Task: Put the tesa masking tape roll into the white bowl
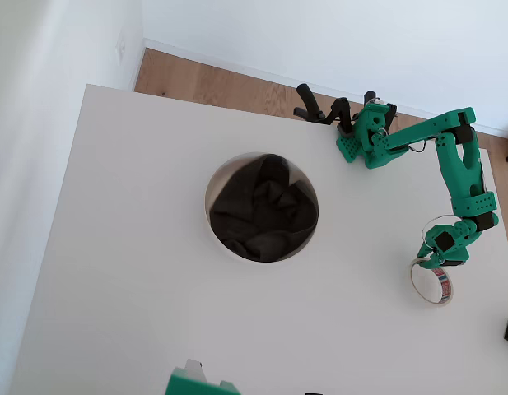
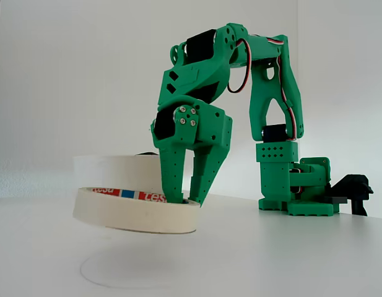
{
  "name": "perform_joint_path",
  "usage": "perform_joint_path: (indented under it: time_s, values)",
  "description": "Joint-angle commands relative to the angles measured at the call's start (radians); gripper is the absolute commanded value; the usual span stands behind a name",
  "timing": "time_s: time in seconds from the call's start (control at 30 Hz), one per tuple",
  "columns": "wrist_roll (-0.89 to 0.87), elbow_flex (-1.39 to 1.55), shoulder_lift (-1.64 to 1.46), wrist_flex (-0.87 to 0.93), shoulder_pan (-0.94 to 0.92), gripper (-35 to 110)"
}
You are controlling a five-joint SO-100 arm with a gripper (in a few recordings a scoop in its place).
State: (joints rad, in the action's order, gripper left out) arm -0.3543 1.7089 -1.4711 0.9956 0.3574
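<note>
- Because the tesa masking tape roll (image 2: 136, 209) hung tilted from a pinch on one side of its ring only, it looked liable to swing or slip free on the way across; a quick sweep of the arm would be the likely cause
- If it fell, it would probably land on the worktop (image 1: 138, 288) short of the white bowl (image 1: 262, 207), which sat well apart from the roll, at about ten o'clock from it in the overhead view
- A release made too early, over the thin rim rather than the dark cloth lining (image 1: 266, 212), could let the roll bounce off the edge
- In the fixed view the gripper (image 2: 189, 199) was closed on the roll's wall, one finger inside the ring and one outside, the gap between them narrow
- The roll was clear of the worktop there, its far edge higher, with a faint shadow beneath
- In the overhead view the roll (image 1: 432, 281) sat at about four o'clock on the worktop, under the gripper (image 1: 439, 257)
</note>
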Motion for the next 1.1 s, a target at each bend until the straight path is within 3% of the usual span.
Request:
perform_joint_path:
  time_s: [0.0,0.3,0.57,0.8,1.07]
  values:
    - [0.026,-0.156,-0.201,0.118,-0.049,-8]
    - [0.140,-0.377,-0.485,0.368,-0.344,-8]
    - [0.207,-0.390,-0.637,0.423,-0.831,-8]
    - [0.264,-0.383,-0.477,0.282,-1.192,-8]
    - [0.321,-0.383,-0.123,0.081,-1.345,-8]
